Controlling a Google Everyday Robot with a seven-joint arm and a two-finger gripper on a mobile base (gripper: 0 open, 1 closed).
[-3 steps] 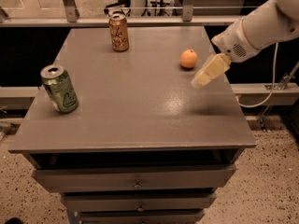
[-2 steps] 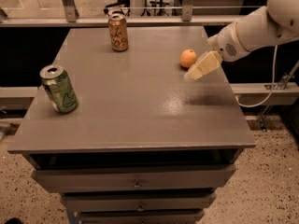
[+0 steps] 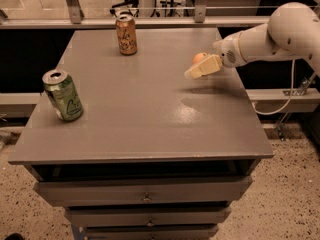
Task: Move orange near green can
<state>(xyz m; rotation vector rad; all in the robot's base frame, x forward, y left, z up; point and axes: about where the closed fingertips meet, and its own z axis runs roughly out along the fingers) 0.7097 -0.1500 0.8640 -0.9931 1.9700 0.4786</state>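
Note:
The orange [image 3: 199, 57] is a small round fruit at the right side of the grey table [image 3: 140, 114], mostly covered by my gripper. My gripper [image 3: 202, 68] reaches in from the right on a white arm, its cream fingers lying right in front of the orange. The green can [image 3: 63, 95] stands slightly tilted near the table's left front edge, far from the orange.
An orange-brown can [image 3: 126, 34] stands upright at the back middle of the table. Drawers [image 3: 145, 196] sit below the table's front edge. A rail and glass run behind the table. A white cable hangs at the right.
My gripper has moved down and left toward the orange and now covers most of it. The cans have not moved.

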